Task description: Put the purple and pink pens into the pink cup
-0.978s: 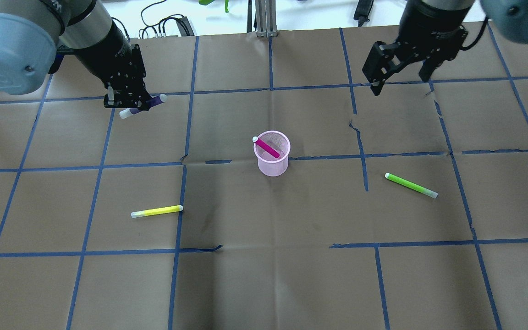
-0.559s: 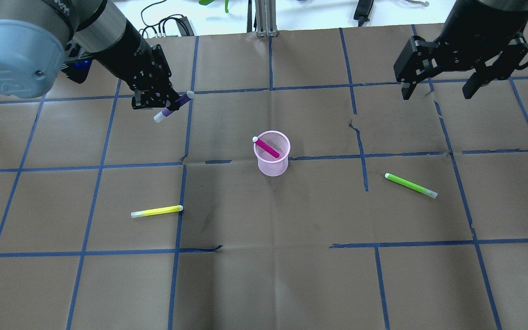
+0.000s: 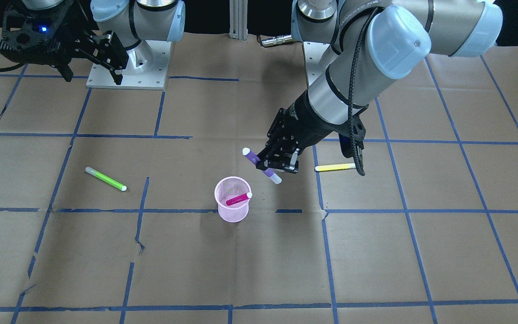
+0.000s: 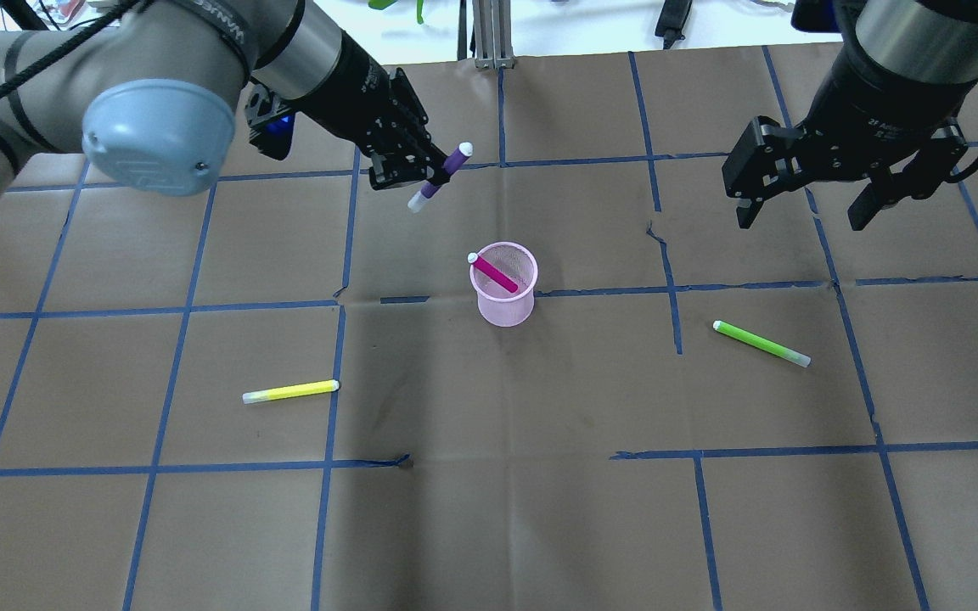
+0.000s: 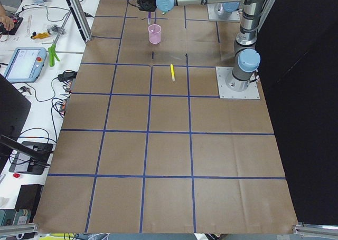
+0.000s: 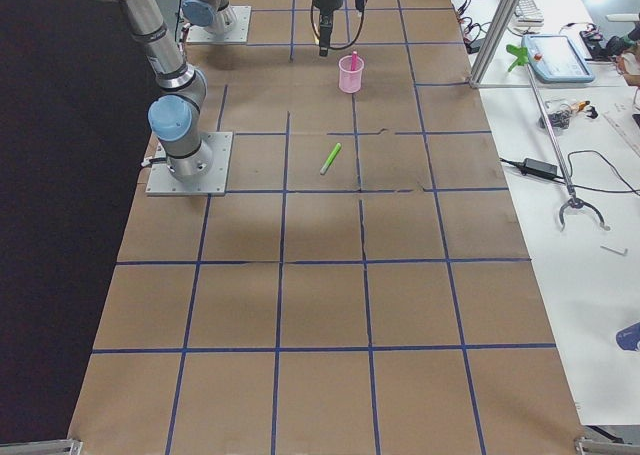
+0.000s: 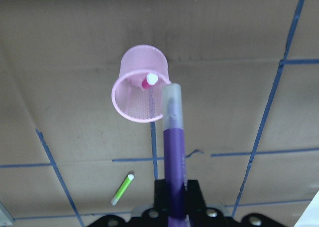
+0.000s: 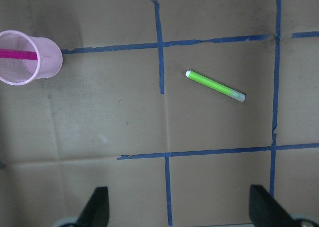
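Changed: the left hand, pinching the purple pen at mid-barrel, has swung in over the last second. It started well out to the left of the pink cup and is now near it, left of the rim and on its side away from the robot. The pen has tipped from nearly flat to steeply slanted, translucent cap end lowest.
Purple pen: in the air above the desk, not yet over the cup's mouth.
Pink pen: unmoved, leaning inside the cup with its white tip on the rim.
Right hand: fingers spread, holding nothing; it has drifted farther right of the cup and is well apart from it.
Meaning: one pen is in and the second is on its approach. I judge that a short carry over the mouth and a release are what remain.
Risk: the leaning pink pen takes up part of the opening, and the mesh cup looks light enough to tip if knocked.
Bystanders: the yellow highlighter and green highlighter lie flat either side of the cup, unmoved.
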